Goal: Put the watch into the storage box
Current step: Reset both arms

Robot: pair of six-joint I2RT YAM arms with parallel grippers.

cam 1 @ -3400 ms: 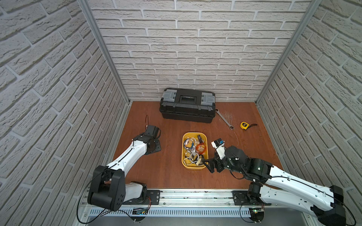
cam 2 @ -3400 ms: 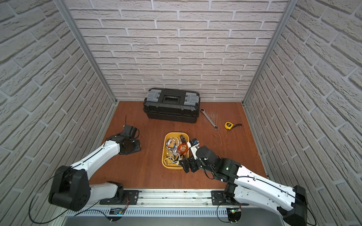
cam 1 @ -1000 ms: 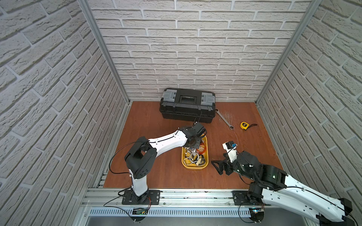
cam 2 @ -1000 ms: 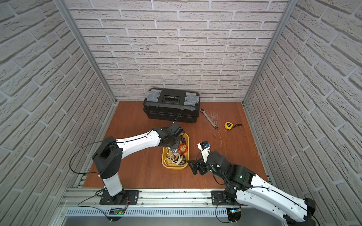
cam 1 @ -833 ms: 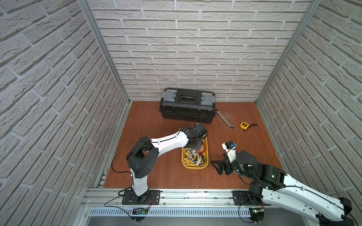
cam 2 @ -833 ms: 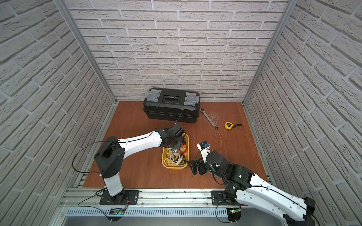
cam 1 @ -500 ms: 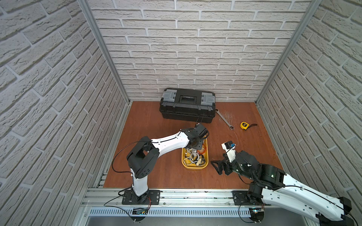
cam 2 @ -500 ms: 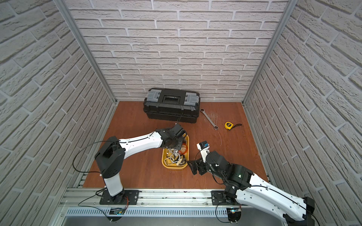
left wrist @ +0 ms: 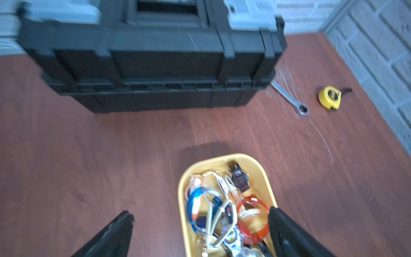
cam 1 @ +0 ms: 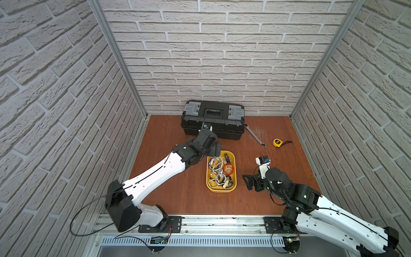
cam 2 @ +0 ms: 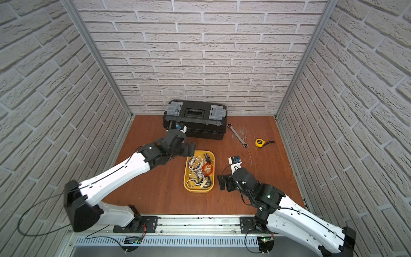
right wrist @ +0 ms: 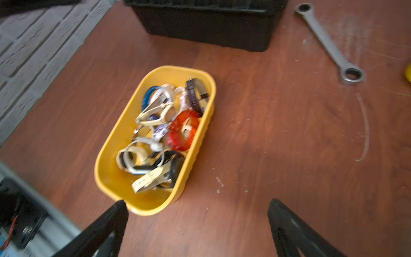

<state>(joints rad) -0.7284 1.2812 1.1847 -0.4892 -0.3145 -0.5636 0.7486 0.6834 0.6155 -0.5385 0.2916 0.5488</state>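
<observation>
Inside storage box (cam 1: 220, 189), watches (cam 1: 219, 178) (tangled).

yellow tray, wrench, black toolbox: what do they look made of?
The storage box looks like moulded plastic: uniform yellow, smooth, faint sheen, rounded corners.
The wrench looks like metal, probably steel: silver-grey satin finish with bright highlights.
The toolbox looks like matte black moulded plastic, judging by ribs and stepped panels; its grey latches seem plastic too, though blurred.
</observation>
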